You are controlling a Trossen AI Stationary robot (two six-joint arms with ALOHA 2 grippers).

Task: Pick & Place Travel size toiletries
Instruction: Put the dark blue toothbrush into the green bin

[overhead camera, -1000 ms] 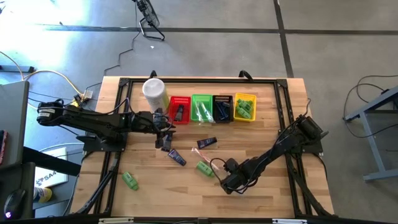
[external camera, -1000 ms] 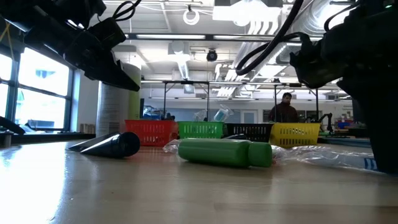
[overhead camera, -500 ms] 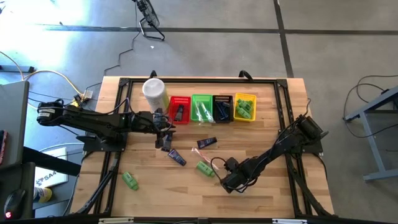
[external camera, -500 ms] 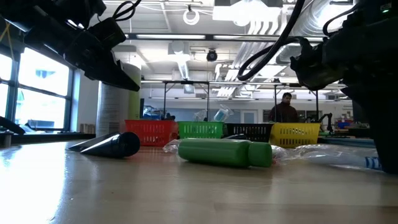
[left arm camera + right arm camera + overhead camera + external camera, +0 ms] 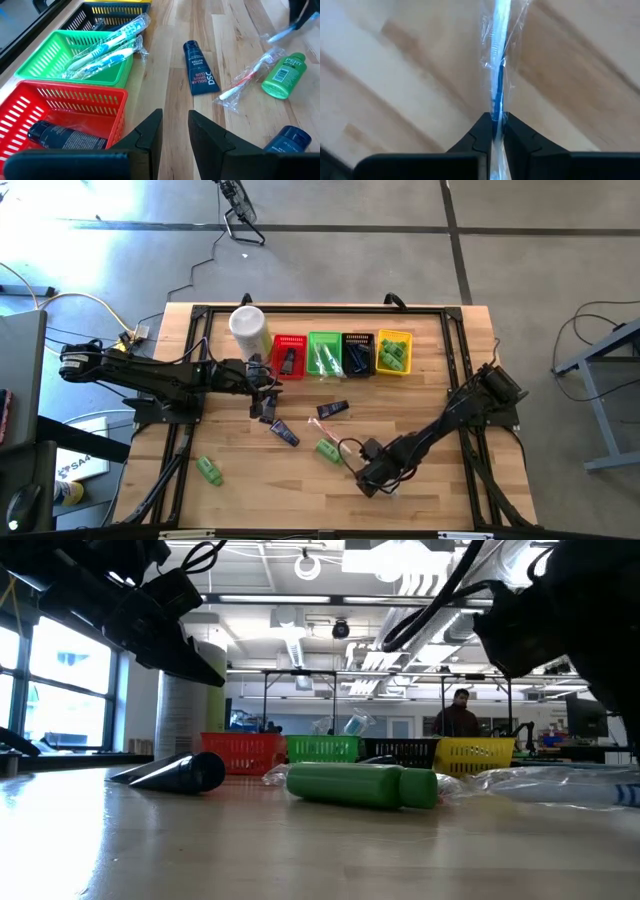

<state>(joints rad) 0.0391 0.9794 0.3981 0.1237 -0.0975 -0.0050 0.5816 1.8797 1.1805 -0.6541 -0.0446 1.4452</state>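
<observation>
Travel size toiletries lie on the wooden table: a green bottle [image 5: 328,450], another green bottle [image 5: 209,470], a navy tube [image 5: 333,409] and a red wrapped toothbrush [image 5: 245,80]. My right gripper [image 5: 375,483] stands near the table's front edge, shut on a blue toothbrush in clear wrap [image 5: 496,60]. My left gripper [image 5: 175,125] hovers by the red basket [image 5: 289,356], its fingers a little apart with nothing between them. My right gripper pinches the wrapped blue toothbrush between its two fingers at a spot along its handle [image 5: 495,107]. The fingers come steeply from above. The toothbrush runs on straight ahead from between them, and its wrap [image 5: 570,788] stretches low along the table top.
Red, green [image 5: 324,352], black [image 5: 358,352] and yellow [image 5: 394,352] baskets stand in a row at the far edge, holding toiletries. A tall white canister [image 5: 248,328] stands left of them. A dark tube [image 5: 170,772] lies near the left arm. A person shows far behind.
My right gripper has shifted slightly over the wrapped toothbrush. In the low view its dark bulk no longer reaches down to the table top at the right edge, and more of the wrap shows there.
</observation>
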